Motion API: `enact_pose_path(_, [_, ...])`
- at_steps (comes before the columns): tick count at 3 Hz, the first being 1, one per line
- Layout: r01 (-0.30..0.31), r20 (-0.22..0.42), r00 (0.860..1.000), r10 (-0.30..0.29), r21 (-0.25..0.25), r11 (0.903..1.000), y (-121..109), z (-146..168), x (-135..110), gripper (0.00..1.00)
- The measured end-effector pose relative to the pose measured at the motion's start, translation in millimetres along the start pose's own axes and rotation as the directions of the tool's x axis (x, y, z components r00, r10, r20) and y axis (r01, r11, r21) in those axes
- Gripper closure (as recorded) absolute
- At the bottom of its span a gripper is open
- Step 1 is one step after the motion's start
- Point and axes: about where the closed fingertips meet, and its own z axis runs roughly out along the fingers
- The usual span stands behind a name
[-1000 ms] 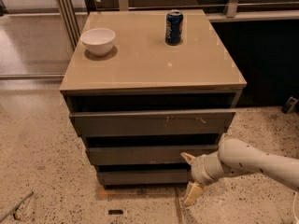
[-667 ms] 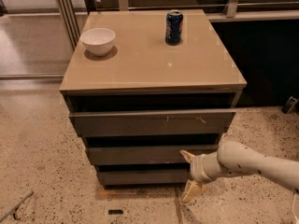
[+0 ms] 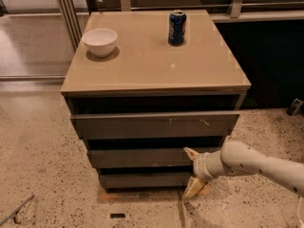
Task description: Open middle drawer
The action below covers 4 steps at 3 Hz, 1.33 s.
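The middle drawer [image 3: 142, 157] is a long flat dark grey-brown front in the cabinet, between the scratched top front [image 3: 152, 125] and the small bottom front [image 3: 142, 179]. My gripper [image 3: 192, 174] comes in from the right on a white arm [image 3: 256, 163]. It sits at the right end of the middle drawer. Its fingers are spread apart: the upper fingertip [image 3: 190, 152] is in front of the middle drawer's upper right edge, and the lower fingertip [image 3: 192, 188] hangs by the bottom front near the floor. It holds nothing.
The cabinet's tan top [image 3: 152, 61] carries a white bowl [image 3: 100, 41] at the left and a blue soda can [image 3: 177, 27] at the back. Speckled floor [image 3: 42, 175] surrounds the cabinet. A metal rail [image 3: 66, 13] stands at the back left, dark furniture [image 3: 270, 56] at the right.
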Motion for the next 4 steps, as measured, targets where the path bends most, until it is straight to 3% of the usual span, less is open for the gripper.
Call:
enact_pose_path(2, [0.012,-0.016,1.000,-0.012,-0.013,0.9998,-27.9,24.2,11.2,0.00])
enact_pose_path(3, [0.019,-0.044,0.999,-0.021,-0.048,0.9987,-54.2,69.9,23.5,0.00])
enact_pose_path(4, [0.018,-0.042,0.999,-0.021,-0.052,0.9985,-53.1,70.7,23.0,0.00])
